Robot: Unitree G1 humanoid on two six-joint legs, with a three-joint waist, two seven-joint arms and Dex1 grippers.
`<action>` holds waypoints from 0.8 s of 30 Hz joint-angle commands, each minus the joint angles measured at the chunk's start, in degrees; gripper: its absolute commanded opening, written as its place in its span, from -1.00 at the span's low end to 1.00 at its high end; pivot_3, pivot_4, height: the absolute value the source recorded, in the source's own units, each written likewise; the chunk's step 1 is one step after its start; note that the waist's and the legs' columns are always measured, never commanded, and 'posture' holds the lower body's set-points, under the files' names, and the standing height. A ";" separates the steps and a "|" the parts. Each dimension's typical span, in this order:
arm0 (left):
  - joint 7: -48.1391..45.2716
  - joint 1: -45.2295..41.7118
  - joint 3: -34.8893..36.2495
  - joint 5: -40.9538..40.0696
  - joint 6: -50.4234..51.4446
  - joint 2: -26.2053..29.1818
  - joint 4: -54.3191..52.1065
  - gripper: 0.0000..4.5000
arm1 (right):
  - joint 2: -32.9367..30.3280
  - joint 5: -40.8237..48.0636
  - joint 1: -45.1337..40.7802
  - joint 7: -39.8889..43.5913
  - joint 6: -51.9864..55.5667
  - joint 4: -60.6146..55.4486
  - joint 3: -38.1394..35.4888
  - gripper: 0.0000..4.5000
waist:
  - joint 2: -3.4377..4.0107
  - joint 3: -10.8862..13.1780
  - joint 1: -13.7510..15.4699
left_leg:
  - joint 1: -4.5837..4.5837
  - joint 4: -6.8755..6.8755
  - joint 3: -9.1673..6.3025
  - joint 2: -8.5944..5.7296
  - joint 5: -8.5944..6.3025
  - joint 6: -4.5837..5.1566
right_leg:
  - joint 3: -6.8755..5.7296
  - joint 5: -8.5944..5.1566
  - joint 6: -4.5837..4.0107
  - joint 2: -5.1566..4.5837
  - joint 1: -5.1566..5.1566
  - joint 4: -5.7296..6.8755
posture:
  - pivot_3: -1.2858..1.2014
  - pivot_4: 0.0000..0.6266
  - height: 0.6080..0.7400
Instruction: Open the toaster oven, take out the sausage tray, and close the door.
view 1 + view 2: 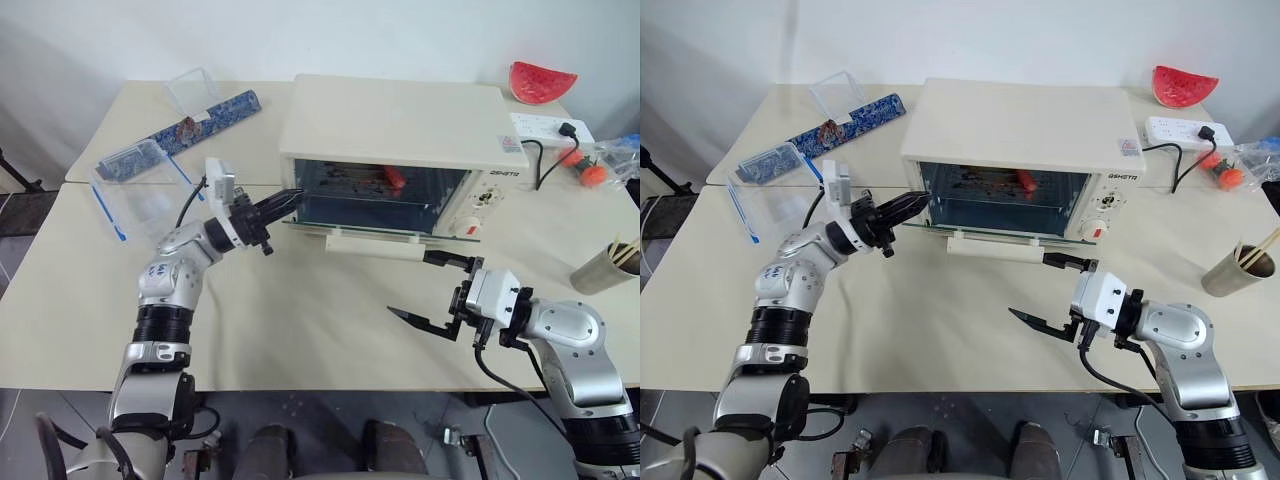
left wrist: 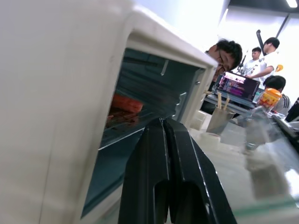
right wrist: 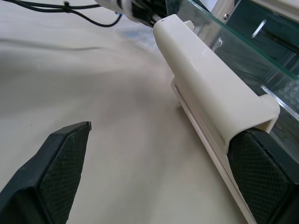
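door (image 1: 372,222) partly open | tray (image 1: 990,186) inside: thin, stiff, greasy, pinch front rim | left gripper (image 1: 292,197) clenched empty | right gripper (image 1: 432,290) released

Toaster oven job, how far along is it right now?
Done: the door of the toaster oven is partly open. In hand: the left gripper, shut and empty, points into the left side of the opening; the right gripper waits open beside the door's handle. Left: the sausage tray sits inside with its sausage, so pulling it out and closing the door remain.
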 commanded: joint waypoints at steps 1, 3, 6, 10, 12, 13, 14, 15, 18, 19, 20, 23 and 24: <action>-3.85 -1.91 -2.47 2.05 -1.26 -0.09 1.51 -0.98 | -0.22 -0.35 0.51 -0.60 -2.35 -0.35 -0.01 1.00 | 0.00 0.00 0.06 | -0.01 0.00 0.01 0.00 0.00 0.00 | 0.00 0.00 0.00 0.00 0.00 -0.02 | 0.03 -0.52 1.00; -5.47 -1.68 -3.68 3.40 -1.68 0.42 2.47 -0.98 | -0.88 -0.68 2.00 -1.48 -2.59 -0.66 -1.59 1.00 | 0.00 0.00 0.16 | -0.02 0.00 0.01 0.00 0.00 0.00 | 0.00 0.00 0.00 0.00 0.00 -0.02 | 0.03 -0.52 1.00; -8.12 -0.57 -4.39 3.35 -0.98 0.62 1.96 -0.98 | -2.03 -0.91 6.78 -3.13 -3.09 -1.56 -5.32 1.00 | 0.00 0.00 0.48 | -0.04 0.01 0.01 -0.01 0.00 0.01 | 0.00 0.00 0.00 0.00 0.01 -0.04 | 0.03 -0.52 1.00; -9.80 0.53 -4.47 3.27 -0.42 0.43 1.32 -0.98 | -2.70 -0.90 14.13 -4.99 -4.89 -1.63 -10.42 1.00 | -0.02 0.01 0.52 | -0.10 0.06 0.00 -0.02 -0.02 0.03 | 0.00 0.01 0.02 -0.01 0.03 -0.13 | 0.03 -0.52 1.00; -11.06 1.49 -5.20 3.76 -0.64 0.53 1.00 -0.98 | -2.74 -0.83 21.76 -5.57 -7.22 -0.44 -16.38 1.00 | -0.02 0.01 0.74 | -0.10 0.07 0.00 -0.01 -0.02 0.03 | 0.00 0.01 0.02 0.00 0.03 -0.11 | 0.03 -0.52 1.00; -10.91 1.97 -5.89 5.12 -1.98 0.73 1.33 -0.98 | -2.63 -0.86 25.68 -5.71 -8.55 0.60 -19.61 1.00 | -0.01 0.01 0.97 | -0.10 0.05 -0.01 -0.01 -0.02 0.03 | -0.02 0.01 0.02 0.00 0.04 -0.12 | 0.03 -0.52 1.00; -10.69 2.31 -6.62 6.52 -3.06 1.02 1.84 -0.98 | -2.76 -0.83 28.59 -5.46 -9.68 1.20 -21.77 1.00 | -0.01 0.01 1.06 | -0.10 0.01 -0.01 -0.02 -0.02 0.04 | -0.02 0.01 0.02 -0.01 0.04 -0.16 | 0.03 -0.52 1.00; -11.02 2.74 -7.39 7.71 -4.25 1.40 2.24 -0.98 | -2.82 -0.27 30.98 -5.22 -10.28 1.38 -23.59 1.00 | -0.02 0.01 0.98 | -0.08 -0.01 0.00 -0.02 -0.05 0.08 | -0.02 0.01 0.03 -0.01 0.06 -0.20 | 0.03 -0.52 1.00; -11.47 4.57 -8.30 10.05 -8.20 1.88 2.95 -0.98 | -2.59 2.07 33.28 -8.18 -8.55 -0.75 -28.84 1.00 | -0.03 0.01 0.03 | -0.07 0.00 0.13 -0.02 -0.06 0.12 | 0.07 0.02 0.02 0.00 0.06 -0.29 | 0.03 -0.52 1.00; -11.20 5.18 -8.25 10.52 -9.49 1.79 3.12 -0.98 | -2.81 2.40 32.78 -9.41 -8.00 -1.54 -29.91 1.00 | -0.04 0.02 -0.31 | 0.00 0.00 0.20 -0.01 -0.06 0.12 | 0.16 0.05 0.00 0.00 0.07 -0.26 | 0.03 -0.52 1.00; -11.04 5.53 -8.18 10.81 -10.35 1.69 3.29 -0.98 | -3.00 2.53 32.41 -10.10 -7.68 -2.04 -30.45 1.00 | -0.04 0.02 -0.59 | 0.06 0.01 0.23 0.00 -0.06 0.12 | 0.22 0.08 -0.02 0.00 0.08 -0.24 | 0.03 -0.52 1.00; -11.41 7.52 -6.37 8.89 -12.09 0.61 2.69 -0.98 | -3.40 3.19 26.42 -12.78 -6.11 -4.37 -28.48 1.00 | -0.05 0.03 -1.21 | 0.17 0.01 0.21 0.09 -0.01 0.07 | 0.26 0.13 -0.09 0.04 0.11 -0.15 | 0.03 -0.52 1.00; -11.61 8.04 -5.77 8.39 -12.90 0.44 2.59 -0.98 | -3.91 2.67 23.35 -13.23 -5.33 -5.19 -26.33 1.00 | -0.05 0.03 -1.31 | 0.19 0.01 0.21 0.12 -0.01 0.06 | 0.30 0.13 -0.10 0.06 0.10 -0.13 | 0.03 -0.52 1.00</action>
